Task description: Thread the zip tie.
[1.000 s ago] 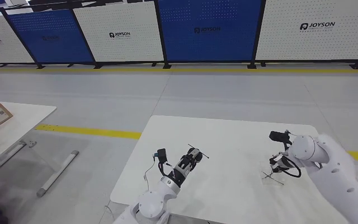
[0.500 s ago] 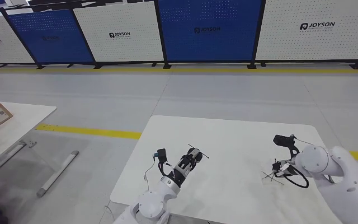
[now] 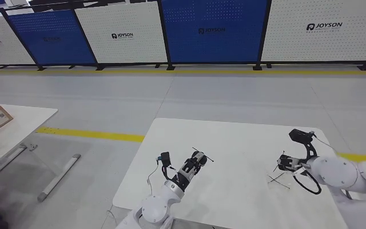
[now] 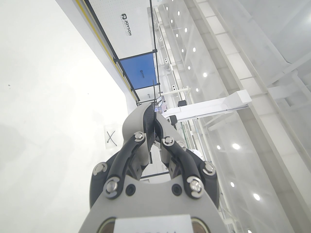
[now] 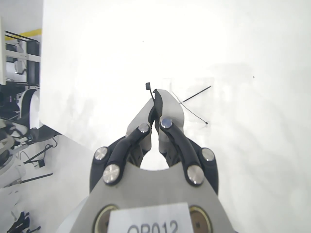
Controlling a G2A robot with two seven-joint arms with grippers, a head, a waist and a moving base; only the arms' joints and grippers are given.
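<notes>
Left hand (image 4: pixel 154 109) angled upward over surface (image 3: pixel 240 143), pinched tight on thin tie (image 4: pixel 153 90). Right hand (image 5: pixel 155 96) raised near right edge, clamped on second tie (image 5: pixel 148 87); spare ties (image 5: pixel 196 94) crossed just beside.

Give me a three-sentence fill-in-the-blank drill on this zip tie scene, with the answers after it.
1. The left gripper is ____ on a black zip tie.
2. The right gripper grips a second tie, whose square ____ pokes out past the fingertips.
3. Two spare ties lie ____ over each other on the white table.

Missing words: shut; head; crossed.
</notes>
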